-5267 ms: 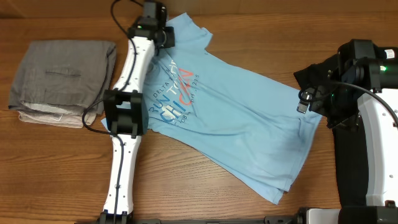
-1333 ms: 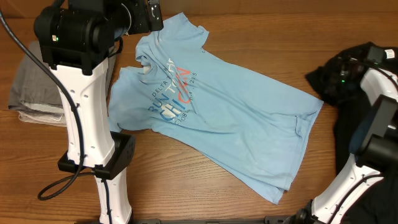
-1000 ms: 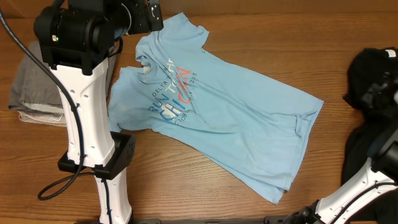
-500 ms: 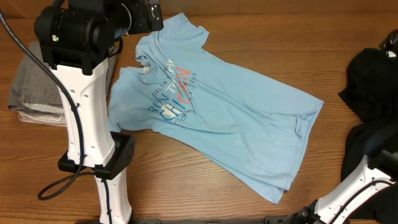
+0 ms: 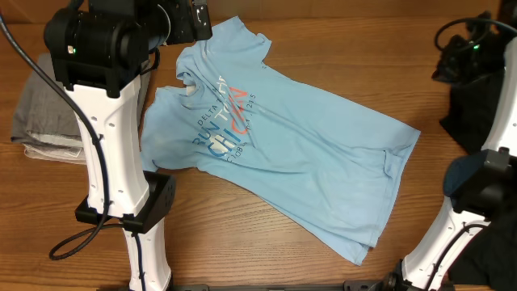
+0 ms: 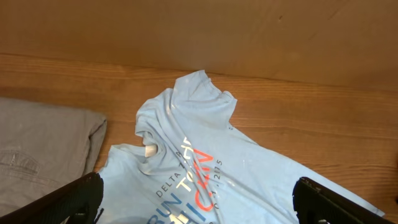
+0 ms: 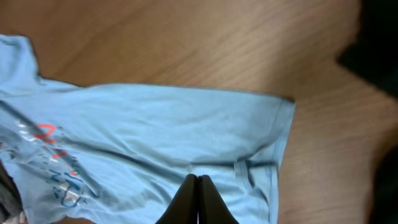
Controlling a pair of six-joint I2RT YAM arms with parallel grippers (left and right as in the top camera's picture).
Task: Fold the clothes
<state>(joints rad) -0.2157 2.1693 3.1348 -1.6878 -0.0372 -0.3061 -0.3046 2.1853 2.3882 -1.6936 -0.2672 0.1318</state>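
T-shirt (image 5: 275, 137), light blue, lay unfolded just beside the folded grey garment (image 5: 32, 113), lettering up, probably flattened for a first fold. My left gripper (image 6: 199, 199) hovered over the collar end nearest that garment, fingers wide apart, empty. My right gripper (image 7: 198, 186) hung above the hem farthest from it, fingers together, empty.

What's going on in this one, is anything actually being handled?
Nothing is held right now. The light blue T-shirt lies spread out and unfolded, at a slant on the wooden table. The left gripper hangs above its collar end, jaws wide open and empty. The right gripper is raised off to the hem side, jaws shut on nothing. A folded grey garment sits at the left edge, a dark cloth at the right.
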